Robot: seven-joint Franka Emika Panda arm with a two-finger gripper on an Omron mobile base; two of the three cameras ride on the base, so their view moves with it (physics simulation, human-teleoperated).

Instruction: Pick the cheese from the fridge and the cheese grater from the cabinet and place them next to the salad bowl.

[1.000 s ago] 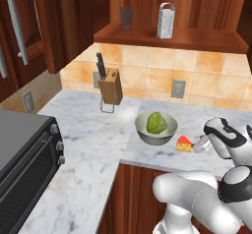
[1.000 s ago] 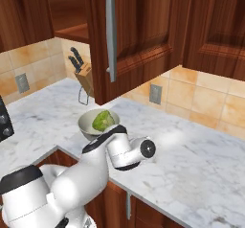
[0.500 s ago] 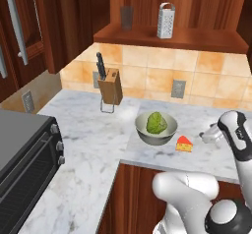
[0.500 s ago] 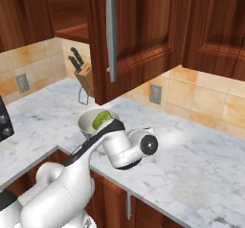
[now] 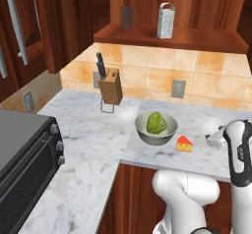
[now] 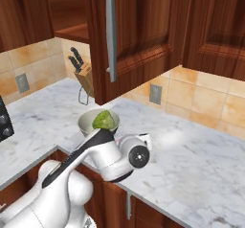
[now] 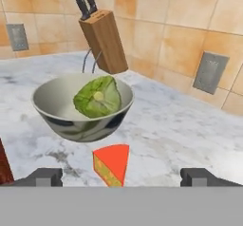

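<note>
On the marble counter the cheese [image 5: 184,143] lies just beside the salad bowl [image 5: 156,128], gripper [image 7: 121,176] spread wide and empty behind it, so half is done; the cheese grater [image 5: 166,20] waits up in the cabinet [image 5: 172,37]

Knife block [image 5: 110,85], toaster oven [image 5: 22,159] (counter's left)

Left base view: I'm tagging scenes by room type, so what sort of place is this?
A home kitchen, rendered. A marble counter runs under dark wooden wall cabinets, a knife block stands against the tiled backsplash, and a toaster oven sits at the left.
</note>
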